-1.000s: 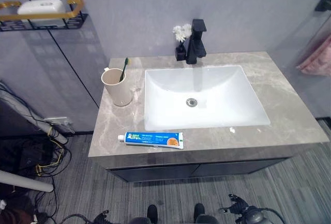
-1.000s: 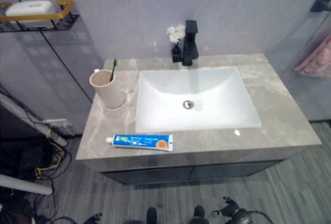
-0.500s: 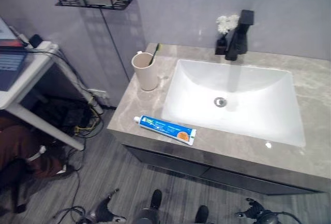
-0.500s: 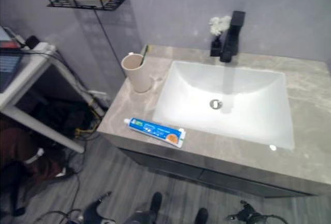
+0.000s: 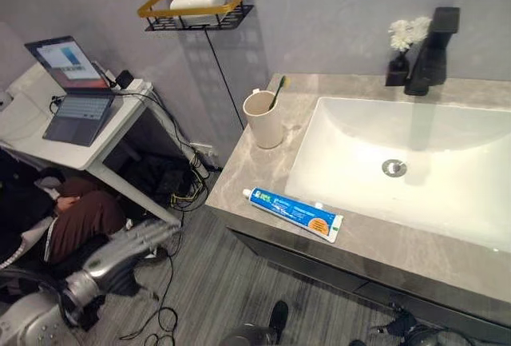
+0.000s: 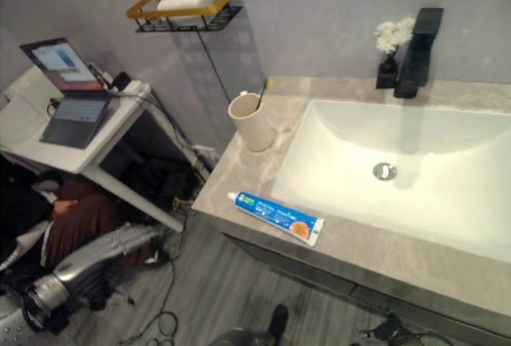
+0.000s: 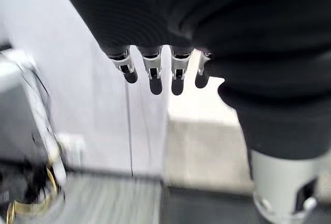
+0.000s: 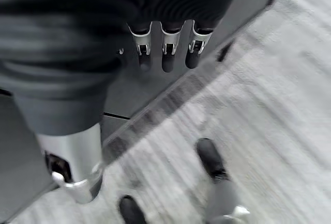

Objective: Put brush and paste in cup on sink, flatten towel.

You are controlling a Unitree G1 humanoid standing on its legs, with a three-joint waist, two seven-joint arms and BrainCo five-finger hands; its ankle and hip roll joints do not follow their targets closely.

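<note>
Lying flat near the worktop's (image 5: 263, 172) front edge, the toothpaste (image 5: 292, 213) awaits pickup while the brush (image 5: 277, 93) stands in the cup (image 5: 263, 118); the left hand rises toward the counter, the right hangs low, both holding nothing.

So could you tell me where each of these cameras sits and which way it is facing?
Left eye view: on the head, looking down at the counter, with cup, toothbrush, toothpaste; the left hand shows low.
Right eye view: beside it, the same scene, slightly offset.
Left wrist view: on the left wrist, looking along straight fingers toward the wall and floor.
Right wrist view: on the right wrist, looking along the right hand down at the floor.
Both eye views share sink and faucet.
</note>
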